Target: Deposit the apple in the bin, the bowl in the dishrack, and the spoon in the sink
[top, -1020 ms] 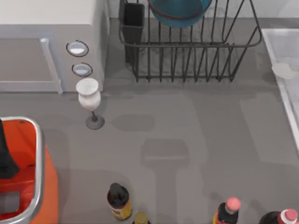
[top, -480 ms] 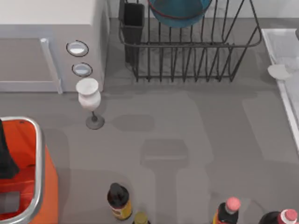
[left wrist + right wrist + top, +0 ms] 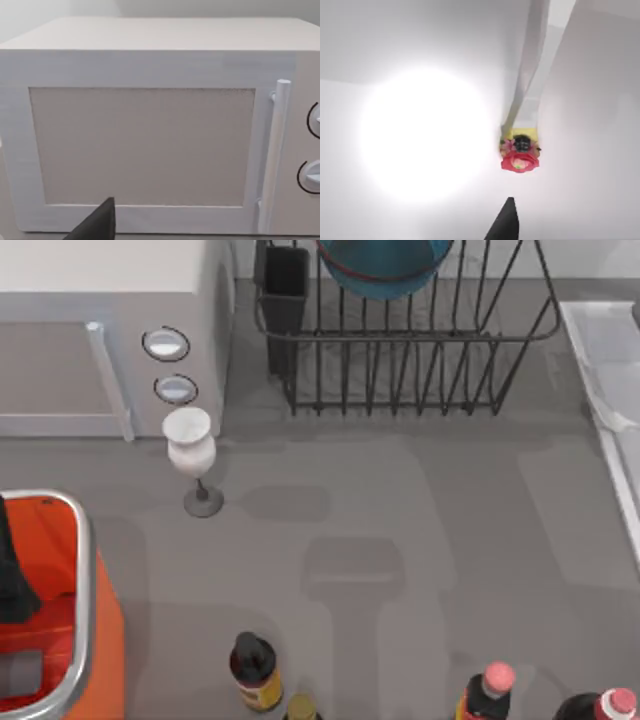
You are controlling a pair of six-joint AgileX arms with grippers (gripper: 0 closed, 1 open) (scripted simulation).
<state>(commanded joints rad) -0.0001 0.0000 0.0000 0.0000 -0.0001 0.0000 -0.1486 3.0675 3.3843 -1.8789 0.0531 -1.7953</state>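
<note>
At the near left you have the bin (image 3: 85,570), its silver rim standing proud of the table (image 3: 400,540). Your left arm (image 3: 12,570) hangs over its open mouth, which suits a drop. Whether the apple lies inside cannot be told. The left gripper (image 3: 97,225) faces the microwave (image 3: 145,145) door, and you cannot tell whether it is released or clenched.

Just in front of the microwave's right corner a white goblet (image 3: 190,445) stands upright on a thin stem, easy to tip. Along the near edge a row of bottles (image 3: 255,670) stands, so keep any sweep across the middle high or well clear of them. The middle of the table itself gives you wide open room.

At the far side, the bowl (image 3: 385,265) sits leaning among the prongs of the dishrack (image 3: 420,370), beside the cutlery cup (image 3: 287,280); that part looks done.

At the far right lies the sink (image 3: 610,350), its raised rim an edge to clear. The right gripper (image 3: 505,225) looks down on a pale surface; its state cannot be told either, nor where the spoon rests.
</note>
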